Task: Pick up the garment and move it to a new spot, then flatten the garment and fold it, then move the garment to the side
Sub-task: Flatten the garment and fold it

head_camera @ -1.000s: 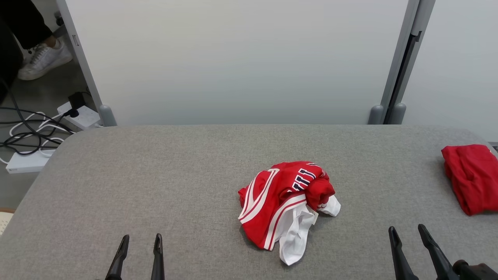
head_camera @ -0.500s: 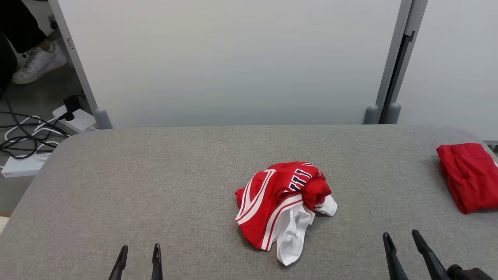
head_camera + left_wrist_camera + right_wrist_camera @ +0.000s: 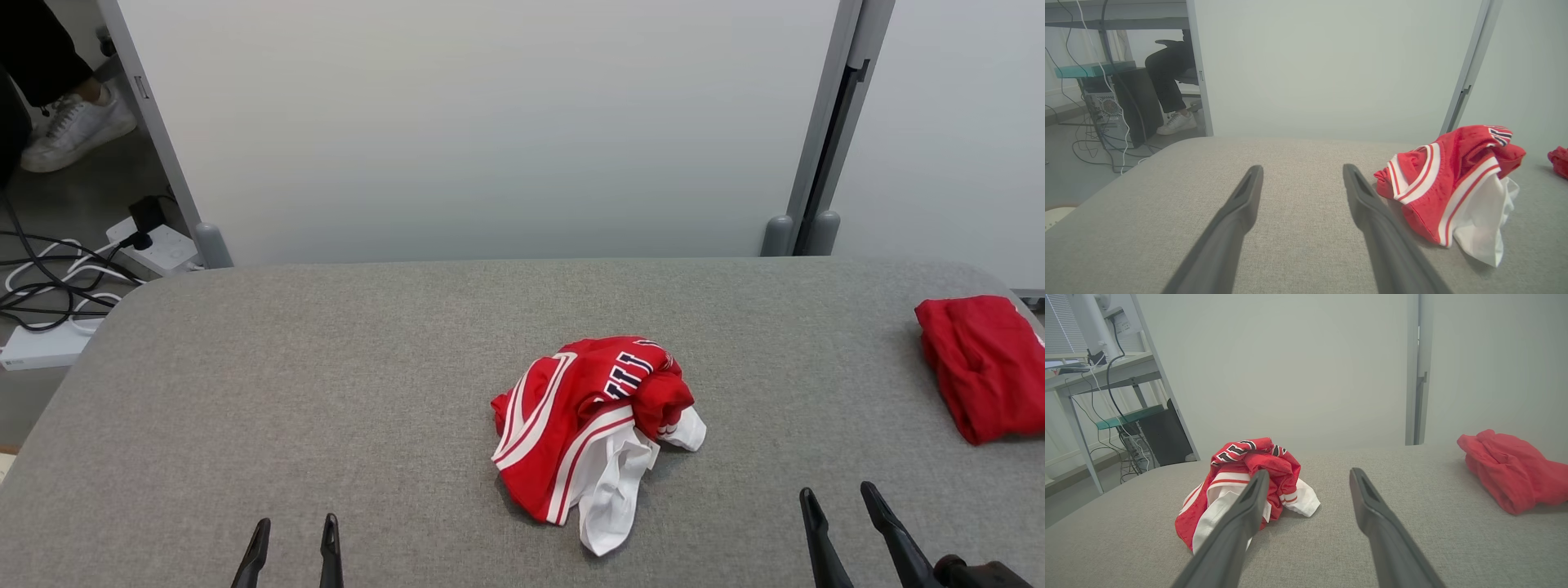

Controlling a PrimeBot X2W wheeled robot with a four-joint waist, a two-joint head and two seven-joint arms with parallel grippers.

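- Fingers (image 3: 330, 549) of the left gripper (image 3: 296, 523) stand spread and empty over the near edge of the table (image 3: 326, 367), towards its left.
- Red-and-white garment (image 3: 584, 425) lies crumpled in a heap at the table's middle, and neither gripper touches it.
- Right gripper (image 3: 837, 490) is likewise spread and empty at the table's near edge, towards its right.
- Another red cloth (image 3: 980, 367) sits at the table's right end.
- Step in hand, as I judge it: the first pick-up, not yet begun. Next, a gripper should reach the heap, pinch a top fold and lift it towards a bare part of the table.
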